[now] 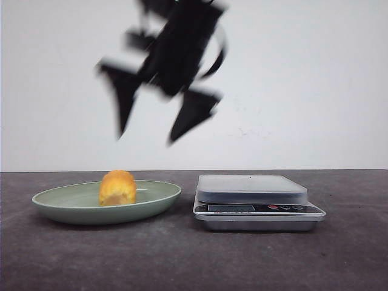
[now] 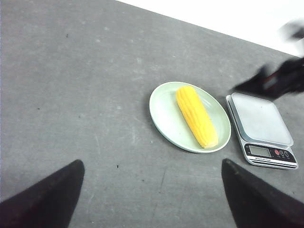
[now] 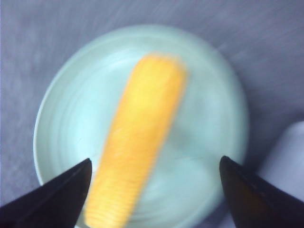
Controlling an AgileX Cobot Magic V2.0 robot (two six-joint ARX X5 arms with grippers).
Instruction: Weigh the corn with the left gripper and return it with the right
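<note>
While on the green plate (image 1: pixel 73 203), corn (image 1: pixel 117 188) — both grippers spread empty, right gripper (image 1: pixel 148 124) high above — left gripper (image 2: pixel 152 199) likewise.

Your front view sits low at table height, facing the wall. Your left wrist view looks down from high and far; your right wrist view hangs close. All 3 share the plate (image 1: pixel 73 206) (image 2: pixel 164 118) (image 3: pixel 57 118).

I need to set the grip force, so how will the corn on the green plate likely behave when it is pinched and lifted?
The corn is a long, rounded cob lying flat on the plate, so it would probably roll if nudged sideways. It looks stiff, unlikely to sag when lifted. Its ridged kernels should give some grip, yet an off-centre pinch may let it tilt. Both the left gripper and right gripper are open.
</note>
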